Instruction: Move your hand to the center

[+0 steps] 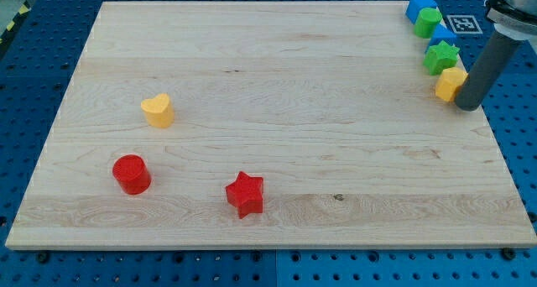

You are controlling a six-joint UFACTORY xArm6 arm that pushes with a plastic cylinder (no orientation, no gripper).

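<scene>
Item 1, my tip (468,106): lower end of a straight dark rod, resting at the board's right edge, about 3 o'clock from the board's middle and slightly high. No claw is fitted, so there is nothing to open or close and nothing held (the rod merely touches, or all but touches, its nearest block).

Item 2, wooden board (277,77): pale, rectangular, lying on a blue perforated table (50,35). Its centre is bare wood, well apart from the tip, at the tip's 9 o'clock.

Item 3, yellow block (450,83): shape unclear, just beside the tip at its 10 o'clock.

Item 4, green star (440,57): touching the yellow block at 12 o'clock.

Item 5, small blue block (445,33): partly hidden behind the star.

Item 6, green block (429,22): rounded, next up the row.

Item 7, blue block (420,6): at the board's top right corner, heading the row.

Item 8, yellow heart (157,111): left half, 9 o'clock from centre.

Item 9, red cylinder (132,174): 7 o'clock from the heart, near it.

Item 10, red star (245,194): 6 to 7 o'clock from centre, to the right of the cylinder.
</scene>
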